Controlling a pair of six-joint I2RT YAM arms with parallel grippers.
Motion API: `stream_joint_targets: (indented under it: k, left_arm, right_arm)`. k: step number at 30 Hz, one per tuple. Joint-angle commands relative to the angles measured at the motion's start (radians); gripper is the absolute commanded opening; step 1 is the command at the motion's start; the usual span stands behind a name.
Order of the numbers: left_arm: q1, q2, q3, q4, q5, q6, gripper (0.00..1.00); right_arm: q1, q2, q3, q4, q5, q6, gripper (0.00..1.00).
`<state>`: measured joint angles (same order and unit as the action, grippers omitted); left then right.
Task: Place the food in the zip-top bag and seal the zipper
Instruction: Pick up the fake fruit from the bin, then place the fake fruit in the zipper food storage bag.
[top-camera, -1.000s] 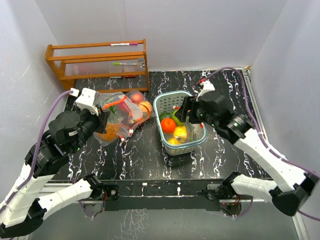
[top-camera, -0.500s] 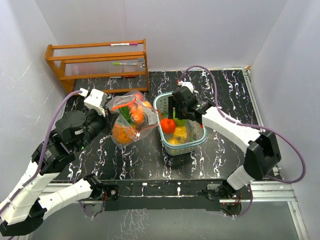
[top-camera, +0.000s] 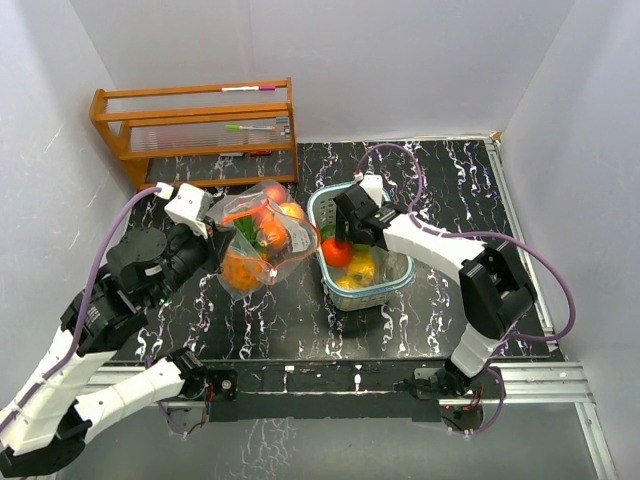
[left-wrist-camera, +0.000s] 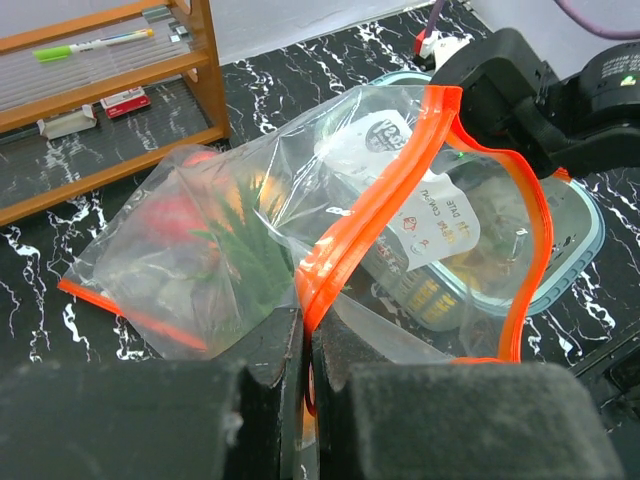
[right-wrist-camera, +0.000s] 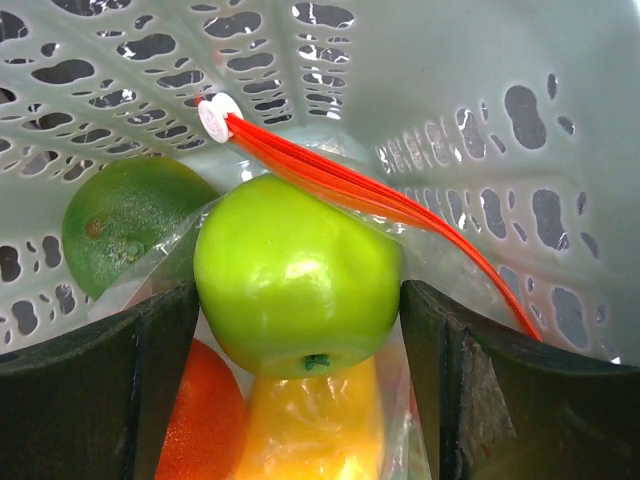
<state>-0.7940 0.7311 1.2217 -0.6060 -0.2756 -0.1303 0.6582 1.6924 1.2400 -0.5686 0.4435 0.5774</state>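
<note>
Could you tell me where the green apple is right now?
In the right wrist view the apple sits mid-frame inside the basket, between the right hand's open fingers, above a yellow fruit, with the bag's zipper behind it.

The word "DATE" can be made out on the bag. The bag carries a white printed label with dark lettering and a small red mark, seen through the plastic and only partly readable, and below it a patch of fine striped print, illegible. A small red-and-white card on the rack is too small to show whether it bears any print
</note>
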Motion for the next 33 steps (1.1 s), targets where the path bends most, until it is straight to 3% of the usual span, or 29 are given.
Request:
stream_joint_targets:
  k: [1,7,10,17,22,27,33]
  left_arm:
    - [0.004,-0.028,-0.009,0.043,0.0,0.017,0.0]
    - [0.004,-0.029,-0.012,0.036,0.0,0.014,0.0]
    - [0.004,-0.028,-0.011,0.038,0.002,0.007,0.0]
    - [0.005,-0.006,-0.059,0.054,0.014,-0.026,0.0]
    - [0.004,0.027,-0.107,0.086,0.035,-0.052,0.0]
    - [0.005,0.076,-0.121,0.124,0.081,-0.072,0.0]
    - [0.004,0.123,-0.129,0.164,0.13,-0.093,0.0]
  right_arm:
    - [-0.003,0.022,-0.056,0.131,0.084,0.056,0.82]
    - [0.008,-0.008,-0.076,0.142,0.069,0.059,0.44]
    - [0.017,-0.114,-0.057,0.132,0.06,0.043,0.34]
    - [0.027,-0.365,-0.024,0.131,-0.05,-0.037,0.32]
    - [0.027,-0.517,-0.025,0.149,-0.221,-0.111,0.32]
    - [0.027,-0.658,-0.038,0.286,-0.543,-0.189,0.33]
    - [0.032,-0.681,-0.079,0.433,-0.908,-0.185,0.34]
